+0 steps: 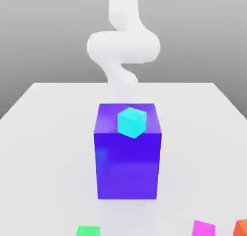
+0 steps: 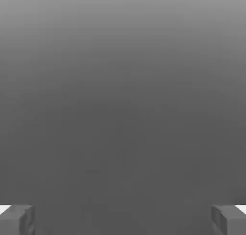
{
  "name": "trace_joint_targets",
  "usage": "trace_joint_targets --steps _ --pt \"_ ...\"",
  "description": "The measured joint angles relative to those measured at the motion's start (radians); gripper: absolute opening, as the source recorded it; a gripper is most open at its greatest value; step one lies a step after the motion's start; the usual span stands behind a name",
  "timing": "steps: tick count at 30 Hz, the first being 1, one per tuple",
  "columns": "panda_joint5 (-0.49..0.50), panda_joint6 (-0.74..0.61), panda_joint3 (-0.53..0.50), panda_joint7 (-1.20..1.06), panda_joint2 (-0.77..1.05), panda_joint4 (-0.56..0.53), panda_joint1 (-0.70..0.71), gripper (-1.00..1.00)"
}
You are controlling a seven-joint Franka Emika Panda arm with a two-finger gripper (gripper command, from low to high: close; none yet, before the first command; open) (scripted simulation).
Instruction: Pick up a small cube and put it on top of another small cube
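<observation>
1. Gripper (image 2: 123, 219): released, fingers (image 2: 17, 219) wide apart at the hand view's lower corners, nothing between them.
2. Pink cube (image 1: 203, 229): on the table (image 1: 48, 133), bottom edge, right of centre in the exterior view.
3. Orange cube (image 1: 241, 227) just beside it; green cube (image 1: 89, 231) lower left.
4. Blue block (image 1: 128, 167): centre frame, cyan cube (image 1: 131, 122) on top.

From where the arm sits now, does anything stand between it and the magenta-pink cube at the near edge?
Yes. The big blue-purple block, with a cyan cube on top, stands mid-table, between the arm behind it and the magenta-pink cube at the near edge. The open gripper holds nothing.
</observation>
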State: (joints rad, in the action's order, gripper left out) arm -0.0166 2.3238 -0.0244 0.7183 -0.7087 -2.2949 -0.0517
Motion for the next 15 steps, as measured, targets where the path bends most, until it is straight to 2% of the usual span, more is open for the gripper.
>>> trace_joint_targets --steps 8,15 --pt "-0.070 0.076 -0.059 -0.277 0.297 0.017 -0.143 0.00" --pt "-0.128 0.142 -0.067 -0.512 0.552 0.031 -0.226 0.00"
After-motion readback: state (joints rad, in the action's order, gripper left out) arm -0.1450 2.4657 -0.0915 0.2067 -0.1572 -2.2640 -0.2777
